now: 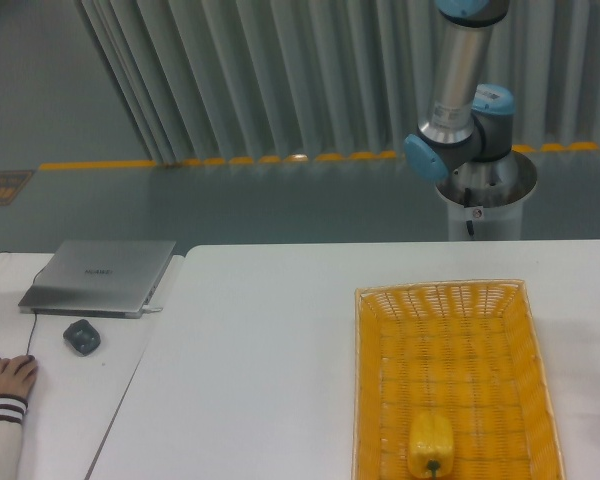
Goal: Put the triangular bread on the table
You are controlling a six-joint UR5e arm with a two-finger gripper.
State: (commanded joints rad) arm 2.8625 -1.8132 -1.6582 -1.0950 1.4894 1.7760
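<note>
Bread is nowhere showing in this view: no golden wedge is lying on the tabletop (280,330) or among the weave of the yellow wicker basket (445,380), which is sitting toward the near right part of the tabletop and running off the near edge of the picture. Only a yellow bell pepper (431,446) is resting in the basket's near end, stem toward the camera. The arm (460,90) is rising behind the far edge of the tabletop on its pedestal, its upper links leaving the top of the frame, so the pincer is out of view and I cannot tell whether it is wide, narrow or carrying the pastry. If the bread is being held overhead, the worry is that a release from too high would be letting it bounce, roll toward the basket rim or drop inside beside the pepper instead of settling on bare white surface. Another risk is confusion of targets: the pepper is similar in colour and is the only graspable item in the basket, so a wrong pick seems possible. On the narrower desk at the left, a laptop (100,275) and a mouse (81,336) are lying, and a person's hand (10,378) in a striped sleeve is resting near its near edge; a sweeping arm motion that way could be hazardous.
</note>
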